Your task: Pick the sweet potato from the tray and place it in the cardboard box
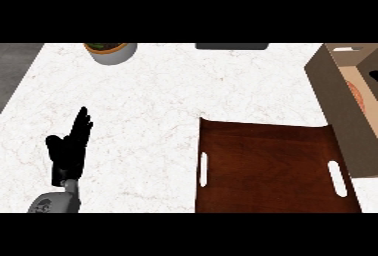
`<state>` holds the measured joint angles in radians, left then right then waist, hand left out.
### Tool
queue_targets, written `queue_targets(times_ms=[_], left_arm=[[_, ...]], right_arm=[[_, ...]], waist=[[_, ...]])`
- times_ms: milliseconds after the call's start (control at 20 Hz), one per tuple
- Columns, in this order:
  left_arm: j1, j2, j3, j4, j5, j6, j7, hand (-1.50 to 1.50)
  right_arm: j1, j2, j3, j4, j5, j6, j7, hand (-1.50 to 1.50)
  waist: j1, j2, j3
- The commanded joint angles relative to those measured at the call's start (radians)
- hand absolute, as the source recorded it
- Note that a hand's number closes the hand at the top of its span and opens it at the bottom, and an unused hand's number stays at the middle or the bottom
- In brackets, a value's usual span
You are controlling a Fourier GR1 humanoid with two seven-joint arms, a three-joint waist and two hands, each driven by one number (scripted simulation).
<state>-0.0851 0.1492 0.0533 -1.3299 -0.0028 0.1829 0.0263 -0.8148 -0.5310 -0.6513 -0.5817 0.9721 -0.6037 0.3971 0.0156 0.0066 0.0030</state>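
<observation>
Fingers [80, 125] of the left hand [68, 152] straight, released, holding nothing; hand rests at lower left over the bench [148, 100], well apart from everything. Right hand barely in view, a black fingertip at the right edge, over the box. Wooden tray [266, 170] at lower right shows bare, no sweet potato on it. Cardboard box [332, 100] just beyond the tray's right far corner, at the right edge; an orange-brown patch inside it looks like the sweet potato [355, 95], mostly cut off, can't be sure. Judged: placement looks done or nearly done, nothing left on tray. Far edge: grey plant pot [111, 52], dark flat object [231, 46].
</observation>
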Motion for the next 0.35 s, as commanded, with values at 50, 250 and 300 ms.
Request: queue_targets(times_ms=[50,250,300], left_arm=[[-0.021,0.013,0.022,0.018,0.008,-0.003,0.003,0.00],[0.023,0.027,0.031,-0.018,0.017,-0.016,0.016,0.00],[0.027,-0.012,0.002,0.022,-0.009,0.001,-0.038,0.00]], right_arm=[[-0.007,0.043,-0.101,-0.082,-0.209,-0.074,-0.213,-1.50],[0.089,0.075,-0.147,-0.220,-0.343,-0.060,-0.296,-1.50],[0.134,0.093,-0.162,-0.245,-0.381,-0.065,-0.331,-1.50]], waist=[[-0.009,-0.002,0.000],[-0.024,-0.011,-0.002],[-0.027,-0.009,-0.003]])
